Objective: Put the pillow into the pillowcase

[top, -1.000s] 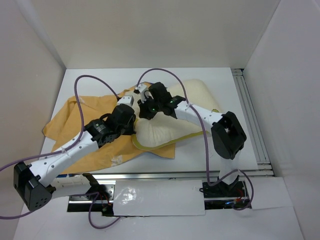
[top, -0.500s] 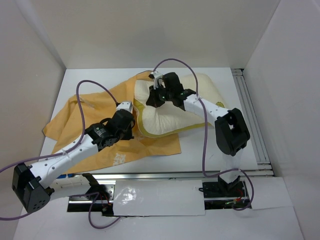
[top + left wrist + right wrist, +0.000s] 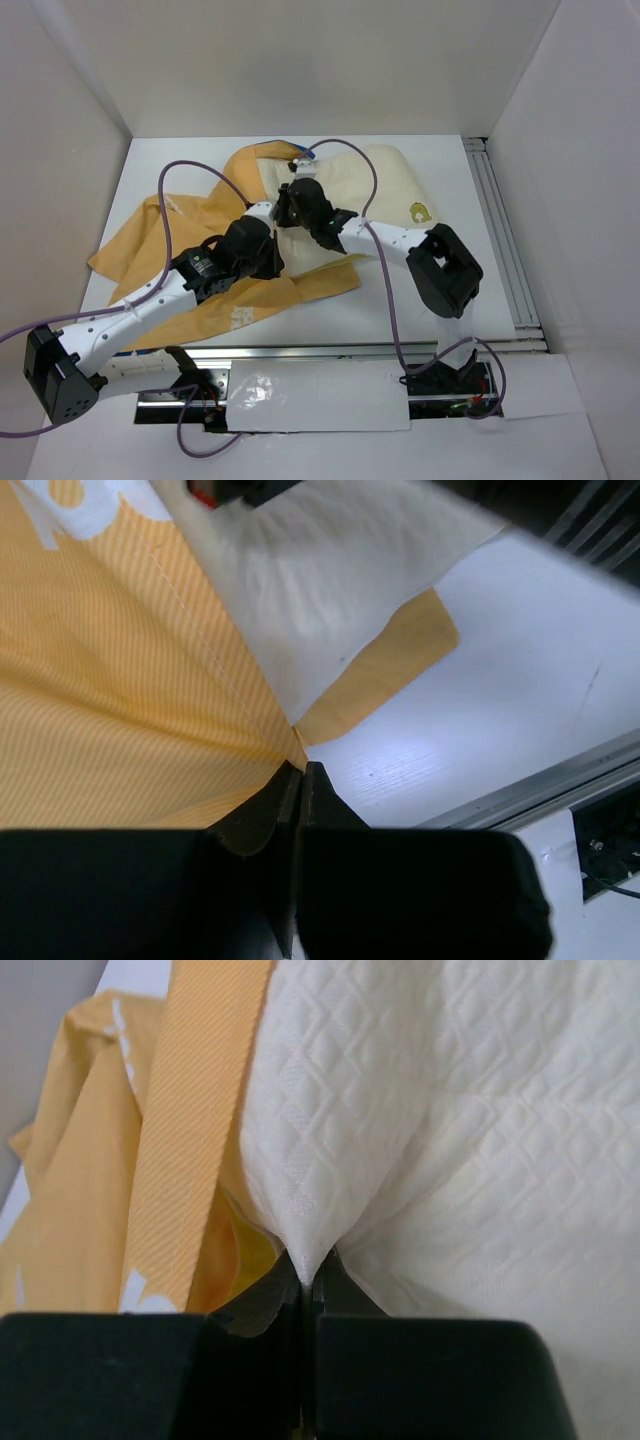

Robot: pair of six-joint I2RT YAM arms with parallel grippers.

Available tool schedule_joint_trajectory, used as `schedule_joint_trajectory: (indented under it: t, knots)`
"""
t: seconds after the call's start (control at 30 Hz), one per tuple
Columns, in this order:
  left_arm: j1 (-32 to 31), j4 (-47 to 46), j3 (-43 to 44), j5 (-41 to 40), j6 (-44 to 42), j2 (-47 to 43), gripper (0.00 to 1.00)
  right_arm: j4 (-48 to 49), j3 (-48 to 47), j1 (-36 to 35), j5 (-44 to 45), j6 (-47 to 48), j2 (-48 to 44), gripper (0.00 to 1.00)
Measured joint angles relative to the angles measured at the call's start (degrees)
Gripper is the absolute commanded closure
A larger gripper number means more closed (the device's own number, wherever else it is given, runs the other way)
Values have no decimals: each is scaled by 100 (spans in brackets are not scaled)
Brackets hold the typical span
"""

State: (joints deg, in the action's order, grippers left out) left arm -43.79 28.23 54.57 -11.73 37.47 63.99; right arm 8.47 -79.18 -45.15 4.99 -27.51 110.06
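Here, my left pincer (image 3: 300,767) is closed on an edge of the orange pillowcase (image 3: 110,680), which spreads over the top view's centre left, while my right pincer (image 3: 303,1272) is pinched on a fold of the quilted pillow (image 3: 450,1140), at upper centre there, its left part hidden from above.

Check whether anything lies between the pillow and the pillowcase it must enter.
Nothing separate shows between them. The right gripper pinches a fold of the pillow in shut jaws, the left gripper pinches the pillowcase, whose orange hem runs right beside the pillow. From above, both arms cover that spot, hiding the opening.
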Motion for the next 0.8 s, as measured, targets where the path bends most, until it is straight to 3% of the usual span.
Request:
schedule_joint_trajectory:
  t: [0.13,0.2,0.23,0.3,0.33,0.37,0.5,0.6,0.8]
  knots:
    - [-13,-20,31,129,11,-4,100,369,372,-345,1023,-839,0,100]
    - [-31,-22,33,184,20,-13,94,538,586,-446,1270,-1309,0,97]
    - [-37,-22,42,201,22,-15,80,625,688,-472,1307,-1519,0,90]
    - [-42,-17,52,195,26,-17,60,772,828,-466,1283,-1792,0,74]
    - [-42,-11,59,175,39,-20,47,791,841,-442,1231,-1860,0,53]
    - [-44,17,74,122,74,-20,27,807,841,-404,1134,-1895,0,42]
    - [-61,299,232,-203,284,-2,1,686,835,-140,487,-1635,-109,14]
    - [2,619,529,-494,411,85,1,385,835,149,7,-1303,-328,0]
    - [920,942,1228,-660,455,566,1,-487,767,887,-782,-260,-691,0]
